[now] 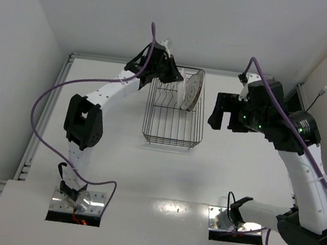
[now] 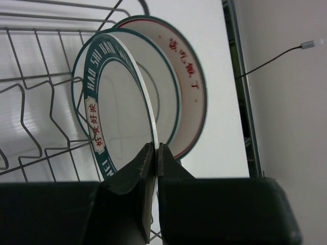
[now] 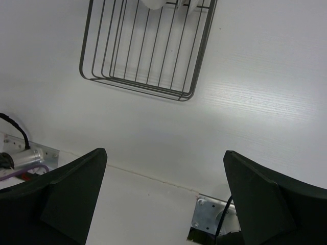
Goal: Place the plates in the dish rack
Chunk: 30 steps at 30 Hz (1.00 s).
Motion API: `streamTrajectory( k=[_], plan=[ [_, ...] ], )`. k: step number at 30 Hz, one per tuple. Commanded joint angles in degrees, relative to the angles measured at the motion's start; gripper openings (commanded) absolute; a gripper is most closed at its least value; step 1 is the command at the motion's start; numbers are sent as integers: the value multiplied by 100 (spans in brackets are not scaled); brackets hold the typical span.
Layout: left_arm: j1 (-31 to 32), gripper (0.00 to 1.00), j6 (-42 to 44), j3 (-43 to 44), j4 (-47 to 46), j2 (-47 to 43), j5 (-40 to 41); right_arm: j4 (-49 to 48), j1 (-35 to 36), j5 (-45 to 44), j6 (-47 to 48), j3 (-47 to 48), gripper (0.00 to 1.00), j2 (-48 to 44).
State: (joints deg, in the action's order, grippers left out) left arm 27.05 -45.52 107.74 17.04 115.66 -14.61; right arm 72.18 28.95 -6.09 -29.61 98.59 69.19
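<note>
Left arm (image 1: 104, 94) reaches across the bench (image 1: 145, 174) to the far end of the dish rack (image 1: 170, 142). Left jaws are clenched on the rim of a green-banded plate (image 2: 122, 117). In the left wrist view the fingers (image 2: 134, 173) pinch its edge from both sides, with the rim running straight between them. This plate stands on edge, upright, inside the rack's far right portion. Its broad dark green band carries white lettering and a pale patch with red characters. Whether its lower edge bears on the wires cannot be told. Just behind it, to the right, stand two more plates (image 2: 190, 87), also on edge, the nearer with a thin green rim line, the farther with red characters on its face. The three are close, and contact between them cannot be confirmed. Upright divider prongs (image 2: 30, 117) lie to the left of all three plates. Right arm (image 1: 307, 170) is raised to the right of the rack. Right jaws are released and spread wide over bare bench, grasping nothing, well apart from all three plates.
</note>
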Motion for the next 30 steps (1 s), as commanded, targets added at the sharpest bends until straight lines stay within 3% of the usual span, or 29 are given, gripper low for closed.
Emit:
streamTrajectory(
  k=[1, 6, 7, 9, 11, 15, 19, 22, 25, 27, 28, 30],
  plan=[
    [98, 0, -45, 27, -394, 71, 90, -20, -30, -121, -19, 108, 97, 33],
    [169, 4, 236, 405, 28, 317, 221, -72, -30, -235, -80, 55, 97, 86],
    [169, 12, 236, 405, 28, 378, 222, -73, -30, -235, -80, 55, 97, 86],
    [169, 20, 236, 405, 28, 431, 222, -73, -30, -235, -80, 55, 98, 138],
    [169, 42, 236, 519, 28, 431, 152, -73, -30, -235, -80, 116, 99, 139],
    [169, 100, -9, 633, -25, 291, 152, 6, -30, -515, -220, 187, 99, 192],
    [169, 100, -10, 1029, 352, 19, -7, 173, -30, -937, -326, 337, 99, 305],
    [169, 100, 385, 820, 712, -718, 509, 235, -30, -1279, -327, 504, 99, 359],
    [222, 100, 798, -14, 871, -1658, 862, 288, -30, -1404, -327, 425, 99, 359],
    [222, 100, 930, -1503, 871, -2411, 1029, 235, -30, -1404, -327, 338, 99, 359],
    [222, 100, 983, -1511, 811, -2660, 1100, 235, -30, -1308, -327, 276, 99, 419],
    [335, 100, 1114, -2559, 810, -3134, 1354, 77, -30, -1255, -327, 135, 99, 420]
  ],
)
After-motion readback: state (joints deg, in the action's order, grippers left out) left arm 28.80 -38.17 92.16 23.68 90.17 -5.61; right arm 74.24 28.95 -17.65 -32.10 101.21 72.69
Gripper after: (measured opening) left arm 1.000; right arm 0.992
